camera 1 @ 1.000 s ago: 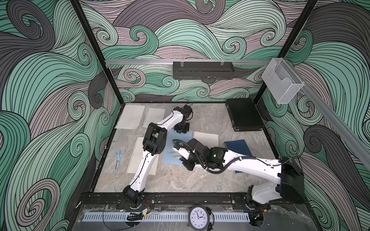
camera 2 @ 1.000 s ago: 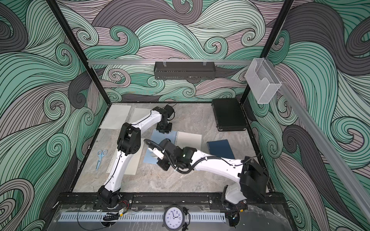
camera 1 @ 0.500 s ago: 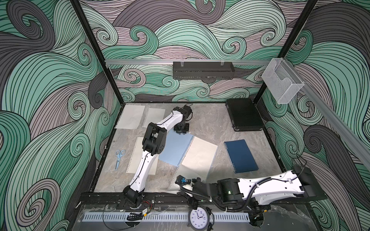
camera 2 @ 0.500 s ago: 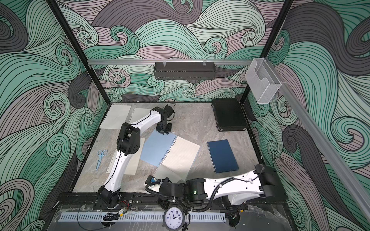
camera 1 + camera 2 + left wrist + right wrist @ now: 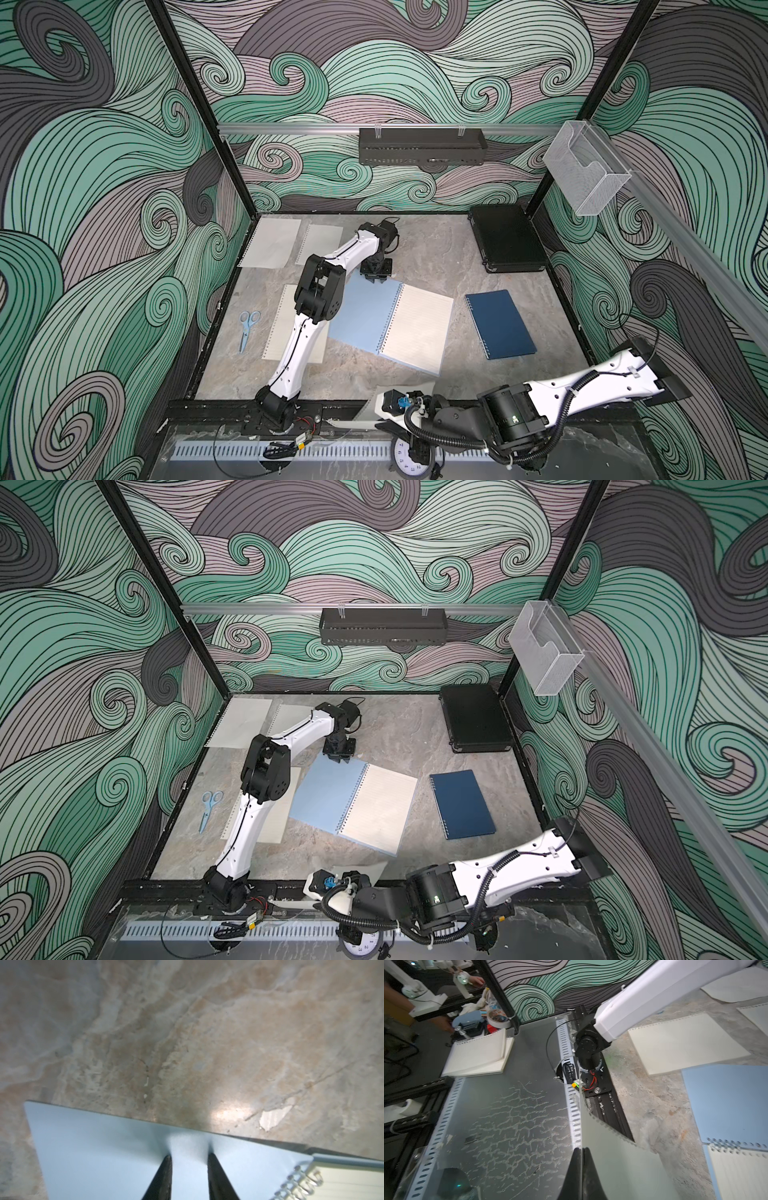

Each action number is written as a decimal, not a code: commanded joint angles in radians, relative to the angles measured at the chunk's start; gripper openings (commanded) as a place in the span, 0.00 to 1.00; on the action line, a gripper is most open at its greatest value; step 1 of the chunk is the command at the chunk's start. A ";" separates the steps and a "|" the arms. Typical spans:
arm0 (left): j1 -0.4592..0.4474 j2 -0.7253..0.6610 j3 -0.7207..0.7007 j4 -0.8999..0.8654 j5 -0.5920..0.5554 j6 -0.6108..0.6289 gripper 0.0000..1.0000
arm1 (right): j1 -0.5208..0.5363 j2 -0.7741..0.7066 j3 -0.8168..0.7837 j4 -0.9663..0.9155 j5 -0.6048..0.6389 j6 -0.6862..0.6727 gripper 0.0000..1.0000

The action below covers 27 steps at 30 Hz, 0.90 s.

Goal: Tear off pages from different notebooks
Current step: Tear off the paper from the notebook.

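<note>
While the right gripper (image 5: 581,1150) sits down at the front lip of the cell, its jaws are squeezed flat together on a thin pale torn page (image 5: 612,1155) with a row of punched holes down one edge. That sheet droops across the black front rail (image 5: 604,1093), with part of it out past the marble-patterned tabletop (image 5: 436,257).

The left gripper (image 5: 189,1157) stands tip-down on the light blue cover (image 5: 359,316) of the big open spiral-bound notebook, close to its far edge. Its jaws are a narrow gap apart and grip nothing, so it looks like it's just pinning the cover. The cream lined page (image 5: 417,328) lies bare across the wire spiral. The smaller dark navy notebook (image 5: 498,324) lies shut, near it on the right.

What worries me: let go here and the torn page probably slides off the front, or snags on the wiring by the left arm's base, because it's floppy and pinched along one edge only. Also, the open spiral-bound notebook is pinned at one spot, so a hard tug on the next sheet could swing it round.

Room-wise, the left side is crowded. There are loose cream sheets (image 5: 270,243) in the far corner, another under the left arm, and pale blue scissors (image 5: 248,328) by the wall. The flat black case (image 5: 507,243) fills the far right corner. The best bare patches I can see are the strip between the open notebook and the front rail, and the far middle.
</note>
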 commanded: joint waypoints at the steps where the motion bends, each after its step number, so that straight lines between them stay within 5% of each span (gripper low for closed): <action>1: 0.003 0.125 -0.071 -0.033 0.056 -0.011 0.29 | -0.071 -0.062 0.029 -0.115 0.168 0.048 0.00; 8: -0.001 0.036 -0.071 0.038 0.140 -0.042 0.34 | -0.457 -0.249 0.035 -0.242 0.109 -0.014 0.00; 13: 0.003 -0.084 0.043 0.018 0.124 -0.059 0.43 | -0.753 -0.252 0.092 -0.260 0.026 -0.076 0.00; 20: 0.124 -0.282 0.050 -0.003 0.128 -0.047 0.44 | -1.174 -0.055 0.227 -0.172 -0.187 -0.041 0.00; 27: 0.161 -0.511 -0.215 0.072 0.083 -0.032 0.45 | -1.264 0.268 0.431 -0.051 -0.187 0.034 0.00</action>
